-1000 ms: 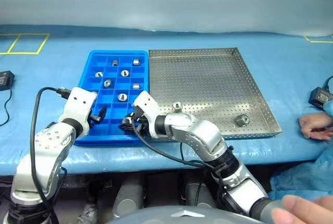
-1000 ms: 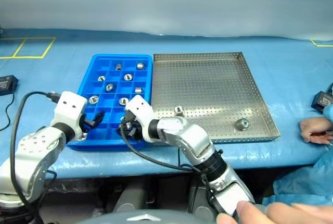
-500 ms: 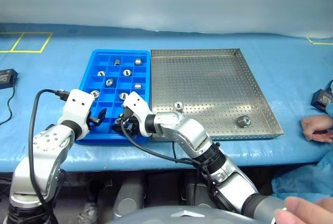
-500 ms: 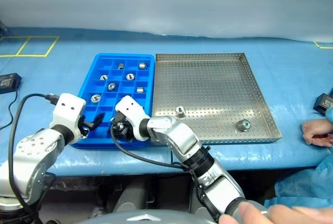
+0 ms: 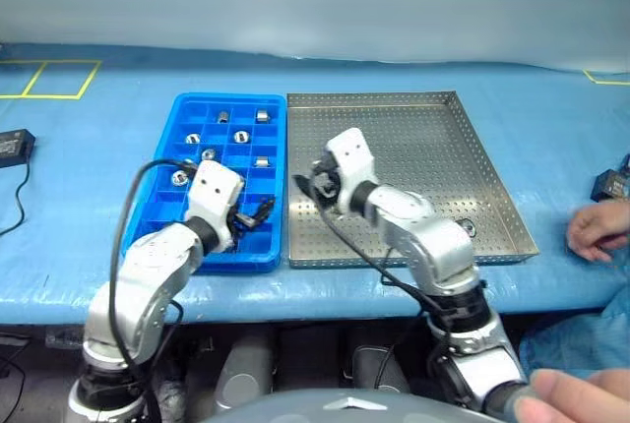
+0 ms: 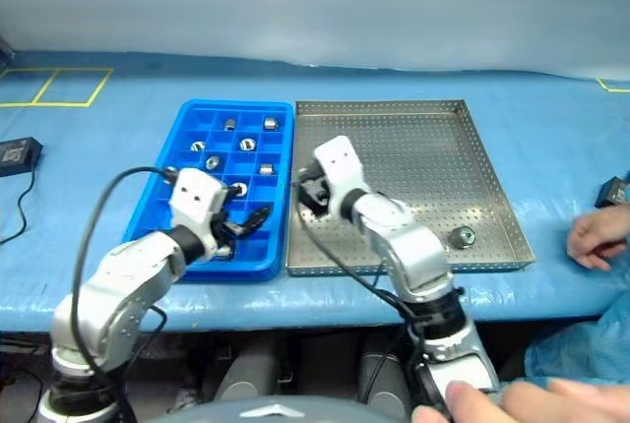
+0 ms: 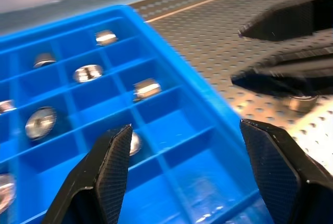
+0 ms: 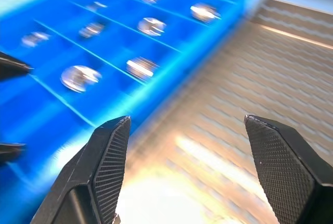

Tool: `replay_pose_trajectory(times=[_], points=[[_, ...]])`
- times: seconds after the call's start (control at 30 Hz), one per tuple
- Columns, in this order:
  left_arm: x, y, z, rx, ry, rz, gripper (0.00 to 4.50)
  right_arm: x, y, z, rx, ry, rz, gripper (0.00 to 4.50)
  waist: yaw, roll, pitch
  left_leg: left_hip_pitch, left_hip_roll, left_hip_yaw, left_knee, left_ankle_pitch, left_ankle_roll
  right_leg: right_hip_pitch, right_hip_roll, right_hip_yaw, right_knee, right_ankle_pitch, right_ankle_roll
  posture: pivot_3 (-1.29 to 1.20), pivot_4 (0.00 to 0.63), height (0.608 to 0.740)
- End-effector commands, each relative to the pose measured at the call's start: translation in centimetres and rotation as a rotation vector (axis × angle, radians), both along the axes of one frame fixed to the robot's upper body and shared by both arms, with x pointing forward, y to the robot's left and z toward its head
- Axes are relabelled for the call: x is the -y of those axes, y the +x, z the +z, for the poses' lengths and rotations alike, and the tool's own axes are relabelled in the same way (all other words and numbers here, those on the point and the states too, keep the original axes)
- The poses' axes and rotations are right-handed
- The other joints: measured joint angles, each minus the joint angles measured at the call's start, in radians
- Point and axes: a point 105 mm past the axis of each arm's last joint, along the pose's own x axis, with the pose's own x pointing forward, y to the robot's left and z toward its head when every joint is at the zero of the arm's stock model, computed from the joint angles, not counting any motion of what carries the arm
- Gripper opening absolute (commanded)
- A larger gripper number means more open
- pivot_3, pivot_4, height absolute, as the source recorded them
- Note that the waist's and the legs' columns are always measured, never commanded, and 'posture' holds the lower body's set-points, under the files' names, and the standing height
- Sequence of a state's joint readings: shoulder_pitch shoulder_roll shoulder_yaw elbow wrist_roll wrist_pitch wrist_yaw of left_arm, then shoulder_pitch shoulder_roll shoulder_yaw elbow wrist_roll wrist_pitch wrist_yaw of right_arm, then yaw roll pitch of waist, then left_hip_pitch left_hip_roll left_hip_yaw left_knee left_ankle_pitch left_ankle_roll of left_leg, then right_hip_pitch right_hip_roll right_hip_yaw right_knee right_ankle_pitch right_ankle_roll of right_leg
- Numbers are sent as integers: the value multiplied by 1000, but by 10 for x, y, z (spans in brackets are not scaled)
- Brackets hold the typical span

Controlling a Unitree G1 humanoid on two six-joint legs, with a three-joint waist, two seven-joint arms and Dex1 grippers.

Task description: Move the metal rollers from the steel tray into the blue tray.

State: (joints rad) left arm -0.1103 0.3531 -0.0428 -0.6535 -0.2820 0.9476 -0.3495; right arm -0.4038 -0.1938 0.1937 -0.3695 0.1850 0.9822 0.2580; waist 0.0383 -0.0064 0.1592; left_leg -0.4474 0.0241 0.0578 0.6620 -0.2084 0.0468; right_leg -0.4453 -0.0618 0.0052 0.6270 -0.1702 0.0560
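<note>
Blue tray: lies on the blue surface, left of the steel tray and touching it along their long sides
Rollers in blue tray: several sit one to a compartment, mostly in the far and middle rows, such as one at
Steel tray: right of the blue tray, perforated floor mostly bare
Roller in steel tray: lies near the right rim toward the near edge, well apart from both end effectors
Left end effector: over the near right part of the blue tray, fingers spread wide, holding nothing
Right end effector: over the left part of the steel tray just beside the blue tray, fingers spread wide and empty
Second roller: on the steel floor just under the right end effector
Person's hand: rests on the surface right of the steel tray
</note>
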Motion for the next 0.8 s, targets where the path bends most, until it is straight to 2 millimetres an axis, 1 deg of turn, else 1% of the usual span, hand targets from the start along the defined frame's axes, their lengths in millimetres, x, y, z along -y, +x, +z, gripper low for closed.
replay_pose_trajectory(times=[0.03,0.07,0.13,0.2,0.3,0.4,0.5,0.57,0.7,0.8], points=[[14,2,4,22,-25,-70,3602,14,-6,5,14,-2,-54,3697,-16,0,0,0,-1,0,0,0,0,0,1,0,0,0,0,42,150,740],[16,3,2,15,-23,-83,3602,18,-7,0,-9,-9,-76,3697,-23,0,0,0,-2,0,0,0,0,0,1,0,0,0,0,28,150,740],[19,6,0,11,-24,-94,3602,17,-8,-11,-46,-12,-87,3697,-31,0,0,1,-2,0,0,0,0,0,1,1,0,-2,3,10,150,740],[21,9,0,13,-19,-106,3602,9,-8,-17,-76,26,-90,3697,-39,0,0,1,-2,0,0,0,0,0,1,1,1,-3,3,4,150,740],[22,10,0,14,-13,-112,3602,4,-6,-19,-89,49,-102,3697,-50,0,0,0,-2,0,1,0,1,0,1,2,1,-2,4,9,150,740],[18,10,0,12,-10,-99,3602,0,-5,-20,-98,66,-102,3697,-49,0,0,0,-1,0,1,-1,3,1,-1,4,0,-2,5,14,150,740],[16,8,-1,8,-4,-88,3602,5,-1,-33,-129,33,-133,3697,-49,0,0,0,-2,1,3,-2,5,1,-2,5,-1,-1,6,34,150,740],[15,7,-1,9,-3,-85,3602,8,2,-39,-140,23,-153,3697,-48,0,0,0,-2,1,4,-2,6,2,-2,5,-1,-1,6,43,150,740],[12,6,-2,4,1,-71,3602,9,5,-46,-160,26,-158,3697,-48,0,0,0,-2,2,4,-1,7,1,-4,5,-1,0,7,53,150,740],[11,5,-2,2,4,-64,3602,7,5,-44,-155,29,-152,3697,-47,0,0,0,-3,3,5,-1,7,1,-4,6,-1,0,8,57,150,740]])
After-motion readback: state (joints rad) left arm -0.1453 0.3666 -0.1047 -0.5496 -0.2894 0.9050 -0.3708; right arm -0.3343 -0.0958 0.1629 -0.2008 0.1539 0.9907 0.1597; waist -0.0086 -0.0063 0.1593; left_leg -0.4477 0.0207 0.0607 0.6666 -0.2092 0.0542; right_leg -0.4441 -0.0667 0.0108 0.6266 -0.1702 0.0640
